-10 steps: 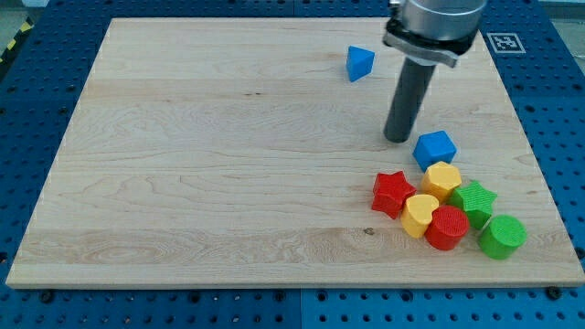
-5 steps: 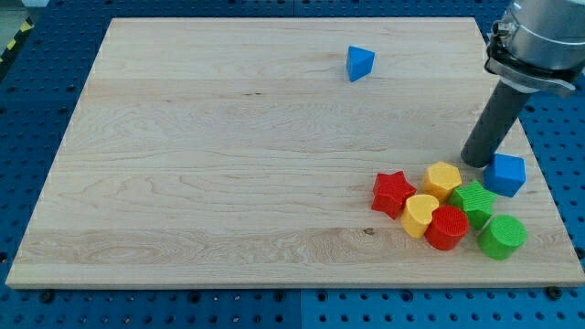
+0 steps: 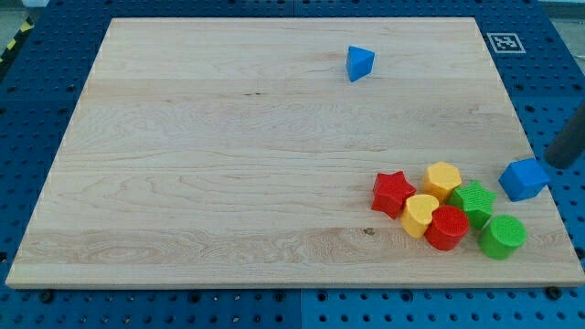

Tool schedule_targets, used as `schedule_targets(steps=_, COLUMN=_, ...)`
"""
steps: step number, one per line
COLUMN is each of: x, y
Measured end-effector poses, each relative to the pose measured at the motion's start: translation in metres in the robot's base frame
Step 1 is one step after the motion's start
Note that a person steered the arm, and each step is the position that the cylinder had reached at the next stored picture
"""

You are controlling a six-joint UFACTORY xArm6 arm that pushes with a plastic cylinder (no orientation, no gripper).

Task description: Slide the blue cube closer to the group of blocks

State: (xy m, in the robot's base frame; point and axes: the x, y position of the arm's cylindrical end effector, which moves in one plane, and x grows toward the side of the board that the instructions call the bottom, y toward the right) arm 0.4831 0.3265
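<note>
The blue cube (image 3: 524, 179) sits at the board's right edge, a short gap to the right of the group. The group holds a red star (image 3: 393, 193), a yellow hexagon (image 3: 443, 179), a yellow heart (image 3: 420, 215), a red round block (image 3: 447, 228), a green star (image 3: 474, 202) and a green cylinder (image 3: 502, 237). My rod shows only at the view's right border; my tip (image 3: 557, 164) is just up and right of the blue cube, close to it or touching it.
A blue triangular block (image 3: 359, 62) lies alone near the board's top, well away from the group. A black-and-white marker tag (image 3: 503, 41) sits on the blue perforated table (image 3: 27, 110) past the wooden board's top right corner.
My rod swept rightward from the cube's upper left to the view's right border. The blue cube was carried right, from beside the yellow hexagon to the board's right edge.
</note>
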Motion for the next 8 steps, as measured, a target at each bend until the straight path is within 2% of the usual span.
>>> schedule_targets(steps=1, x=0.008, y=-0.007)
schedule_targets(steps=3, x=0.008, y=-0.061)
schedule_targets(steps=6, x=0.026, y=-0.061)
schedule_targets(steps=7, x=0.016, y=-0.069)
schedule_targets(steps=8, x=-0.015, y=-0.104)
